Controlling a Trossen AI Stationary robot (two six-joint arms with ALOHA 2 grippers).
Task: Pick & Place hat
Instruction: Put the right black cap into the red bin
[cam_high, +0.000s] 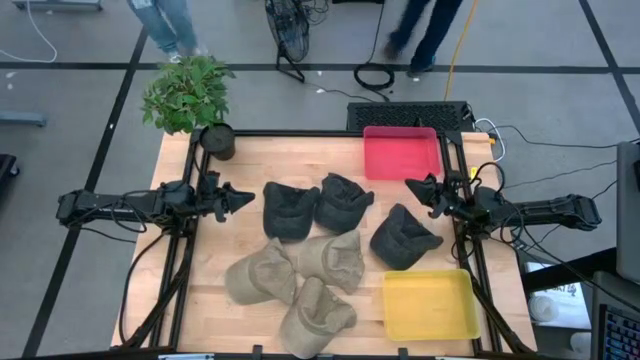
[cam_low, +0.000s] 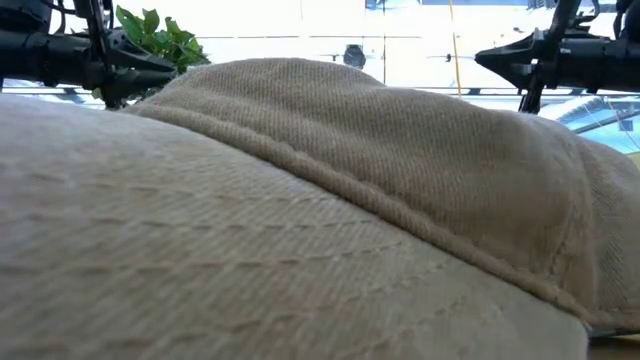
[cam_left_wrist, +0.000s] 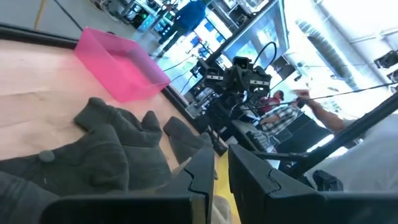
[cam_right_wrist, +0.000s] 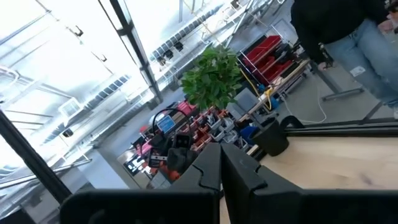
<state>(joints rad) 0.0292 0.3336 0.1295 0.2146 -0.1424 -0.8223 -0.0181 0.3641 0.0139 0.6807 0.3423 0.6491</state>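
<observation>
Neither arm is carrying anything: the left hand (cam_high: 243, 196) is hovering at the counter's (cam_high: 250, 155) left edge with its fingers only slightly apart, and the right hand (cam_high: 412, 187) is hovering at the right edge with its fingers pressed together. The hats are lying bunched at the counter's middle, touching and overlapping. Likely risks: a pinch is catching two hats at once because brims overlap, or soft fabric is slipping free mid-carry. Count: three dark hats (cam_high: 291, 210), three tan hats (cam_high: 262, 277), one red bin (cam_high: 401, 152), one yellow bin (cam_high: 430, 304), one potted plant (cam_high: 187, 93).
</observation>
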